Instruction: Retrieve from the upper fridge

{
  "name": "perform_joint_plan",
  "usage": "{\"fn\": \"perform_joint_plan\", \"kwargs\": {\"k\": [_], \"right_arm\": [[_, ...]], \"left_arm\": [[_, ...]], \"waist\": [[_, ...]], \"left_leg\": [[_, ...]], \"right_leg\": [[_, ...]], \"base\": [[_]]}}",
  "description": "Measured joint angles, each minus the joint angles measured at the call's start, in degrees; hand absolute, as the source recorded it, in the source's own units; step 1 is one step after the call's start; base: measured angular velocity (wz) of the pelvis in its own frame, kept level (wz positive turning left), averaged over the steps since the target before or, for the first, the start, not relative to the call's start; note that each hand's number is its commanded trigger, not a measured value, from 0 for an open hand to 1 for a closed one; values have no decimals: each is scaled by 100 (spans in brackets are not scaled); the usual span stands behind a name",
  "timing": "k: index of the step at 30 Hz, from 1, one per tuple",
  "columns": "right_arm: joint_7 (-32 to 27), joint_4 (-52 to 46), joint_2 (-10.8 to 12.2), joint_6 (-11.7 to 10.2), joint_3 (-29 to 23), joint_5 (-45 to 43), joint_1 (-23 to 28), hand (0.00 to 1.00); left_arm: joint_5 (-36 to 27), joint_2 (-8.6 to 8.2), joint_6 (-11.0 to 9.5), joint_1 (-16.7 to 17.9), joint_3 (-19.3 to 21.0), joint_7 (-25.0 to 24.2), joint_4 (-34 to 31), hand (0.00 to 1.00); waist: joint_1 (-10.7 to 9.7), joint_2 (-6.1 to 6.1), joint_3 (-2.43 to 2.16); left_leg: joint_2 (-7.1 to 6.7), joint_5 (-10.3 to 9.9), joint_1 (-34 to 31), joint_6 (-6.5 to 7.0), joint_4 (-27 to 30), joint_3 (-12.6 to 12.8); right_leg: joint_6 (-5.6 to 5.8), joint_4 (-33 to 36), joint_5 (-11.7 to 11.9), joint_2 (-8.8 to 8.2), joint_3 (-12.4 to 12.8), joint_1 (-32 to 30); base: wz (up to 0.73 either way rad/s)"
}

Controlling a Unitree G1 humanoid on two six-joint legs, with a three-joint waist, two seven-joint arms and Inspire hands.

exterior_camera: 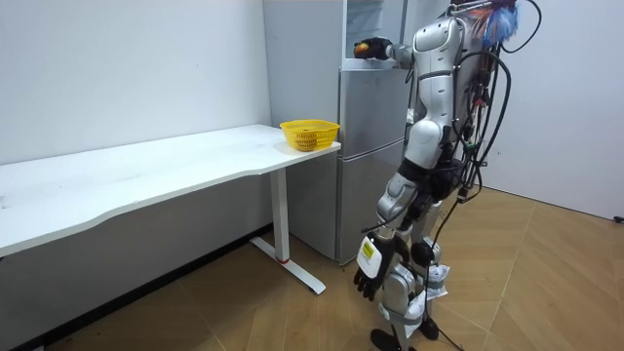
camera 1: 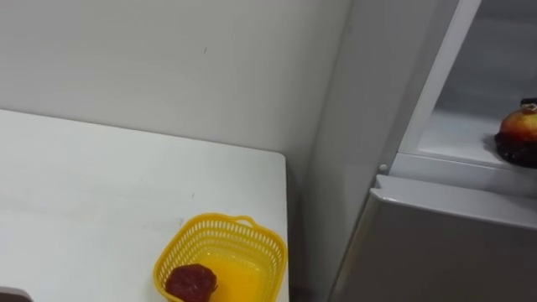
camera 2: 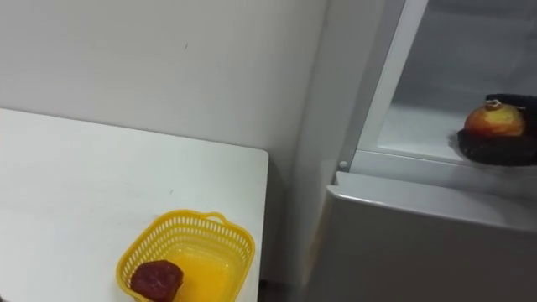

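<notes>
Eye views, at three o'clock: the right hand point(camera 2: 493, 151) grips a fruit point(camera 2: 493, 122) inside the fridge point(camera 2: 403, 243); the room view adds the left hand point(exterior_camera: 370, 276) hanging, fingers relaxed.

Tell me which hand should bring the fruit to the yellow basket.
Right. The right hand holds the fruit inside the upper fridge; the left hand hangs low beside its leg.

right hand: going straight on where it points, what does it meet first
Likely the upper fridge's inner wall; the right hand, curled round the fruit, points inward. Depth is unclear.
</notes>
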Motion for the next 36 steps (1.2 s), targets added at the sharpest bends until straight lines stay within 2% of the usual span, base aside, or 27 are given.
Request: {"fn": "perform_joint_plan", "kwargs": {"k": [11, 13, 14, 23, 31, 33, 36], "right_arm": [[69, 0, -77, -3, 33, -44, -23, 100], [75, 0, -78, -1, 32, -43, -24, 100], [77, 0, -78, 2, 31, -39, -24, 100], [75, -6, -80, 10, 28, 26, -23, 100], [66, -211, -78, 219, 30, 207, -14, 100], [78, -454, -78, 300, 30, 117, 46, 100], [51, -878, -78, 361, 26, -18, 240, 100]], "left_arm": [[2, 11, 0, -113, 17, -4, 92, 0], [3, 11, 3, -123, 17, -4, 148, 0], [3, 11, 3, -128, 21, -3, 149, 0], [3, 11, 2, -141, 31, 5, 149, 0], [8, 10, 48, -164, 132, -9, 147, 0], [8, 9, 91, -182, 131, 0, 147, 0], [6, 12, 119, -218, 117, 23, 146, 0]], "waist": [[2, -3, -1], [4, -6, -3], [3, -28, -19], [15, -47, -22], [-2, -65, -18], [-23, -37, 6], [-60, -27, 8]], "left_leg": [[1, 0, 31, 0, -26, 2], [1, 0, 34, 0, -29, 7], [1, 0, 36, 0, -29, 10], [3, 2, 38, -3, -29, 13], [5, 5, 85, -7, -74, 49], [7, 4, 131, -5, -99, 70], [6, 3, 153, -4, -106, 68]], "right_leg": [[0, -6, 0, 2, -9, 0], [0, -6, 0, 2, -5, -1], [0, -6, 0, 2, -1, -2], [0, -1, 0, 4, 15, 4], [0, 0, 0, 7, 82, 22], [0, -2, 0, 8, 98, 61], [2, -3, -2, 7, 92, 78]], "base": [[0], [0], [0], [0], [-1], [-4], [0]]}}
